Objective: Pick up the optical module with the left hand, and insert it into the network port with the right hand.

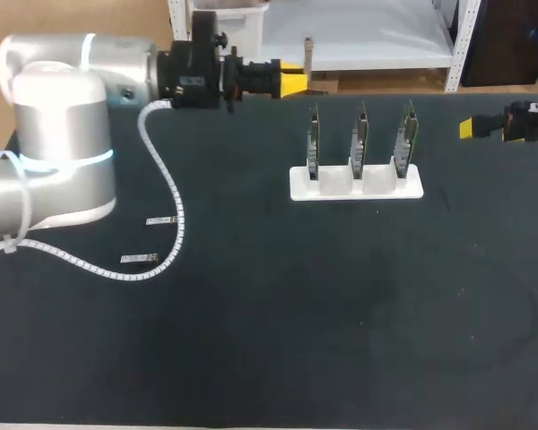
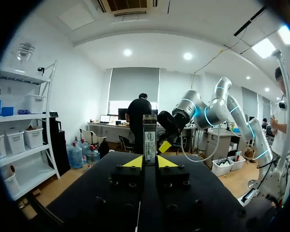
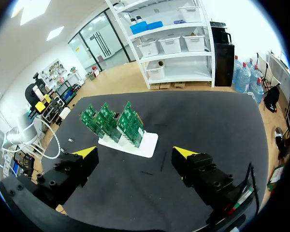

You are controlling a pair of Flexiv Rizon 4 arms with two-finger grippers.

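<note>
**Item:** optical module (image 2: 150, 139). Small, slim plug with a printed label on its face.

**Handling (my judgement):** light, rigid and smooth-sided, so liable to slip or twist if pinched off-centre. The connector end looks delicate. The best hold is on the flat sides of the body, clear of the end that must enter the port.

**Position:** upright between the fingers of my left gripper (image 2: 150, 162). Both yellow tips press against its lower part, and most of its length stands up above them. It is held over the far edge of the counter (image 1: 278, 313).

**Right gripper** (image 3: 136, 152): fingers spread wide with nothing between them, off to the right of the boards.

**Target:** three green circuit boards (image 3: 113, 120) standing upright in a white holder (image 3: 149, 144). I cannot make out the ports.
</note>
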